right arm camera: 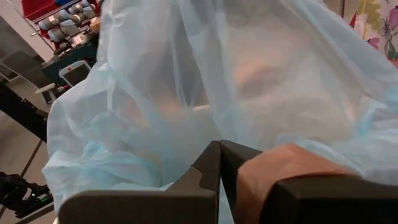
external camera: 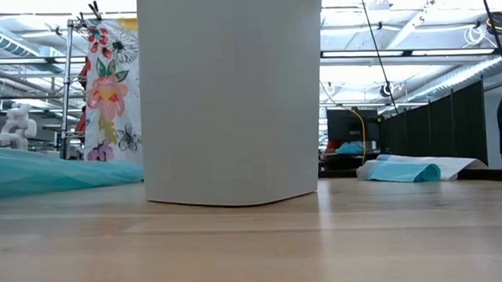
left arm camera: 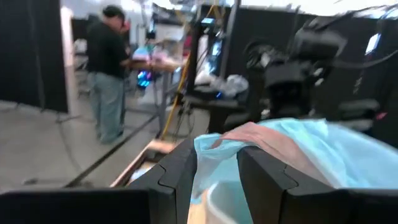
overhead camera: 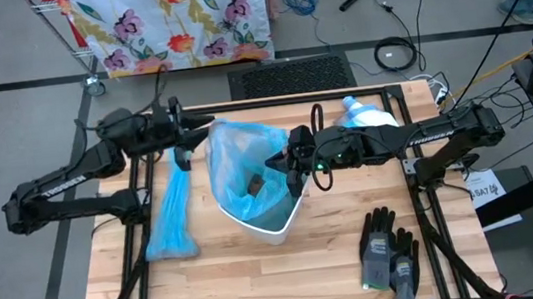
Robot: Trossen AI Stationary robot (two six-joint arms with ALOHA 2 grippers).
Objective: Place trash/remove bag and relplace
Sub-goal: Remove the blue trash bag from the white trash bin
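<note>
Left gripper (overhead camera: 206, 128) at the far-left rim of the blue bag (overhead camera: 238, 168), fingers (left arm camera: 180, 177) part open, a fold of the thin plastic loose between them. Right gripper (overhead camera: 281, 160) at the bag's right rim over the bin's mouth, fingers (right arm camera: 214, 165) pressed together, a pinch of blue film apparently caught between them. Blue bag spread between the two grippers, still seated in the white bin (overhead camera: 275, 227), its mouth pulled up and wide. Down inside the bag, one dark brown scrap of trash (overhead camera: 255, 183), seen from above; more contents not to be told through the film. White bin upright on the wooden counter (overhead camera: 261, 281), near the middle, filling much of the low view as a plain white wall (external camera: 231, 100). Just left of the bin, a second blue bag (overhead camera: 172, 221) lying flat in a long bunched strip on the counter. At the far right of the counter, beyond the right arm, a blue-and-white packet (overhead camera: 363, 114). At the near right corner, a pair of grey-black work gloves (overhead camera: 389, 251), well apart from the bin. Beyond the counter, a flowered cloth (overhead camera: 171, 19) on a rack, and in the left wrist view a person (left arm camera: 111, 68) standing in the room.
</note>
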